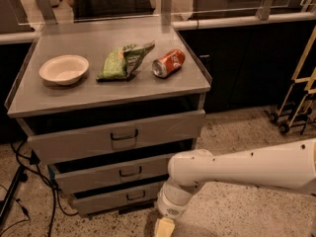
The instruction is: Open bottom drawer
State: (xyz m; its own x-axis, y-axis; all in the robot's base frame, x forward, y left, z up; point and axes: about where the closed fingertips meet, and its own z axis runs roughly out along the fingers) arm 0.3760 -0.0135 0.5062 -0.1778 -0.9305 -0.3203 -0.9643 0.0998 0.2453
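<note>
- The grey cabinet [163, 90] is filling left-centre frame, and the white arm [247, 168] is crossing lower right.
- The bottom drawer [106, 201] is sitting lowest, at lower left-centre. Its long axis is running left-right and its front is facing the camera. Likely stiff and light-sliding.
- Its loop handle [135, 195] is offering the best hold.
- The gripper [165, 227] is hanging at the bottom edge; grip state cannot be told.

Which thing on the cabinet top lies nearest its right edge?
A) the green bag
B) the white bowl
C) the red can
C: the red can lies right of the green bag and white bowl; the gripper hangs low near the floor, beside the bottom drawer.
</note>
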